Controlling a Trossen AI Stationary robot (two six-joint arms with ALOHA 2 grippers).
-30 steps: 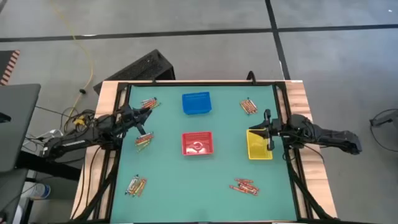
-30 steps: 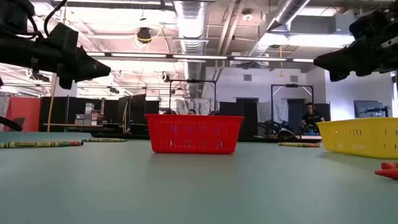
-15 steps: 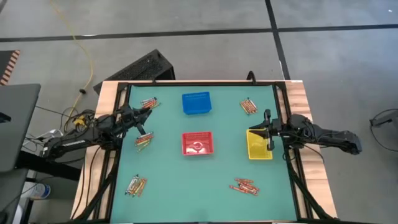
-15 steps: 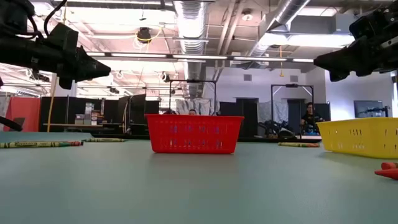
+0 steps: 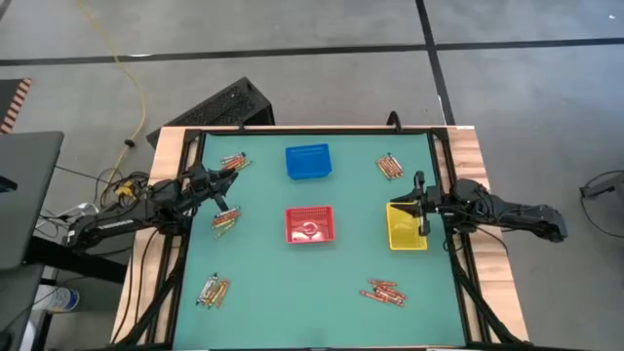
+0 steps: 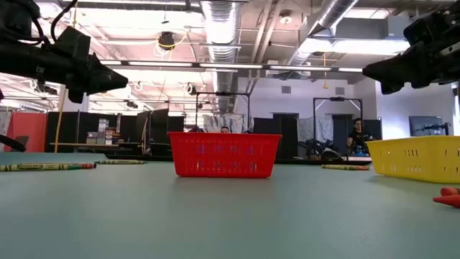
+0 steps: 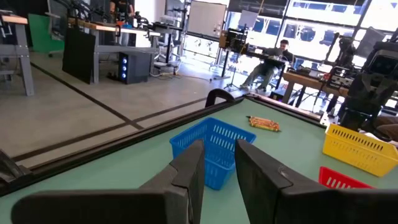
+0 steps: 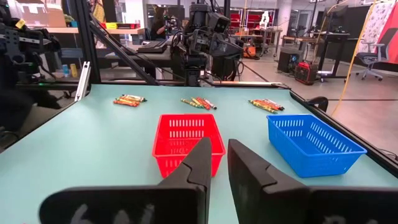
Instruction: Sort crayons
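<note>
Across the green table (image 5: 312, 283) the crayons (image 5: 384, 292) lie in heaps near its corners and left edge, while left gripper (image 5: 223, 194) and right gripper (image 5: 420, 205) hover narrow, holding nothing, probably before picking.

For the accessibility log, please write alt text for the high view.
Five small piles of crayons lie around a green table holding blue, red and yellow baskets. The left gripper hovers at the left edge, the right gripper over the yellow basket.
</note>
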